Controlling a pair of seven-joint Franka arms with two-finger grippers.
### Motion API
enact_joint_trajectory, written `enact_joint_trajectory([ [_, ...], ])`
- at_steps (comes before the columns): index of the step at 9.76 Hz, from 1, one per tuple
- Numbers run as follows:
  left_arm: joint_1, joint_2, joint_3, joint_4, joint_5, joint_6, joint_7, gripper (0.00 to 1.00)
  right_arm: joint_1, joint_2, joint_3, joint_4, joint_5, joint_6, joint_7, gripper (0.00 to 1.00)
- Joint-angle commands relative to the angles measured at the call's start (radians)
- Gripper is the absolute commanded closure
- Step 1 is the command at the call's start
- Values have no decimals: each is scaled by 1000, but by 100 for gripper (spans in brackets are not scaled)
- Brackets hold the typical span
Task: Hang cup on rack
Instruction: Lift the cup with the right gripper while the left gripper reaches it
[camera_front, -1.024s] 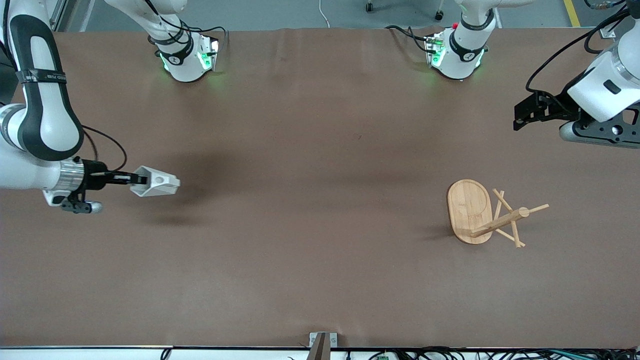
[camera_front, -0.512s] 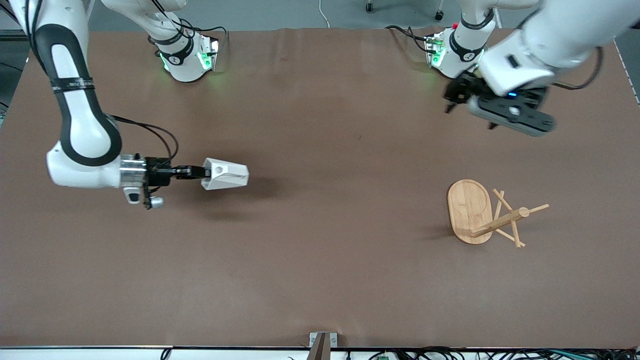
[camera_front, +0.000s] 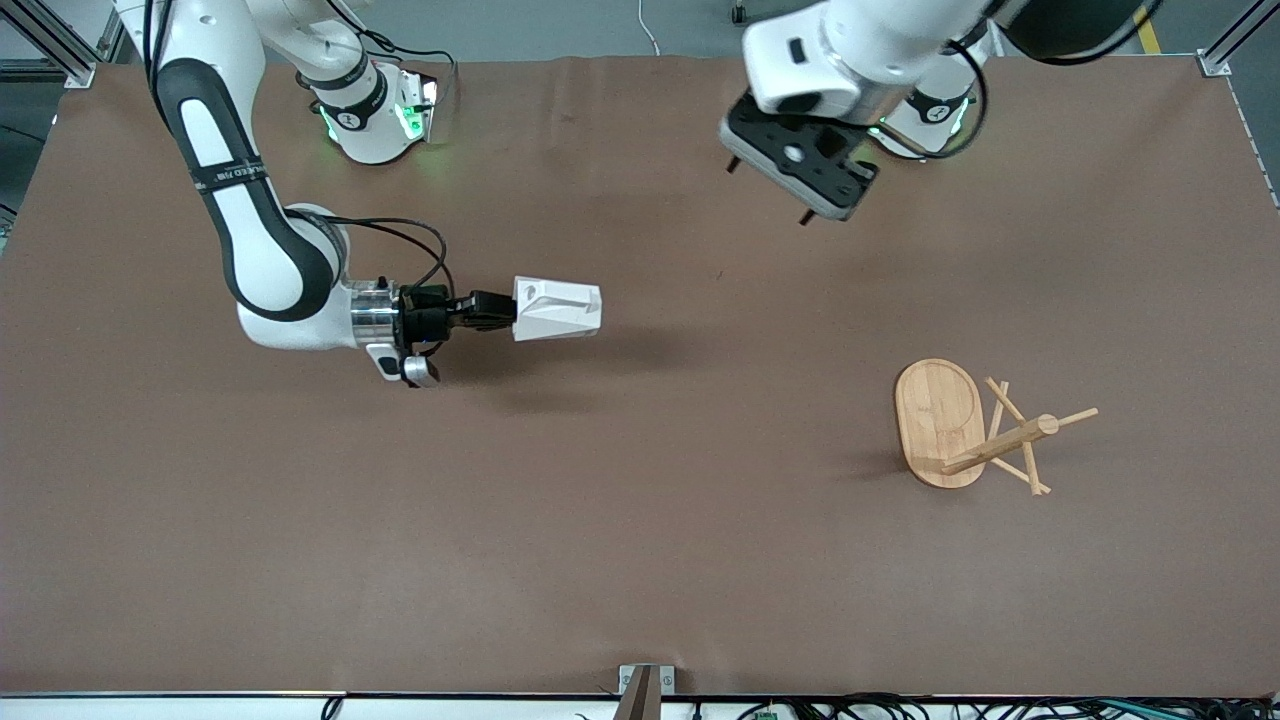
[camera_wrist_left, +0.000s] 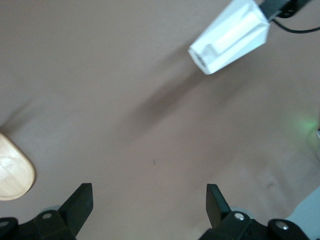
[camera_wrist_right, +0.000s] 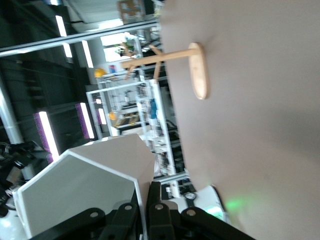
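Front view gives me no brand or label I can actually read: there is a strip of pale lettering on the black band around the right arm's link, but it is too small for me to make out, and the bamboo mug rack (camera_front: 965, 428) shows only a faint mark on its oval base that I cannot decipher. The green lights glow at both arm bases along the top of the table (camera_front: 640, 560).

I see the right gripper (camera_front: 500, 312) pinching the white faceted cup (camera_front: 557, 309) — fingers pressed together on its wall, the cup lying sideways in the air over the middle of the table, its shadow on the brown cover beneath. In the right wrist view the cup (camera_wrist_right: 82, 187) fills the foreground, one finger inside the polygonal rim and one outside; the cup's handle is hidden from me there, and the rack (camera_wrist_right: 170, 65) shows well apart, its pegs visible against the bright room clutter.

The rack stands toward the left arm's end of the table, nearer the front camera than the cup.

The left gripper (camera_front: 768, 190) hovers over the table near its own base, fingers spread wide and holding nothing. Its wrist view shows the two fingertips (camera_wrist_left: 82, 200) and the white cup; the rack's base (camera_wrist_left: 15, 172) is cut off at the frame edge — the post and pegs are out of sight.
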Motion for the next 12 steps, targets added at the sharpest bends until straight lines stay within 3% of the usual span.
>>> enact_joint_trajectory([
  [1, -108, 26, 11, -1, 3, 52, 40, 0, 60, -13, -7, -37, 149, -29, -86, 100],
  [2, -151, 51, 9, 0, 28, 95, 64, 0, 105, 4, -8, -37, 231, -62, -133, 100],
  [4, -181, 101, 9, -1, 67, 171, 226, 0, 155, 45, -8, -37, 310, -85, -200, 100],
  [7, -184, 167, 9, 0, 105, 211, 464, 0, 152, 47, -8, -55, 314, -141, -209, 100],
  [12, -212, 220, 9, 0, 165, 214, 488, 1, 155, 47, -7, -60, 317, -155, -223, 100],
])
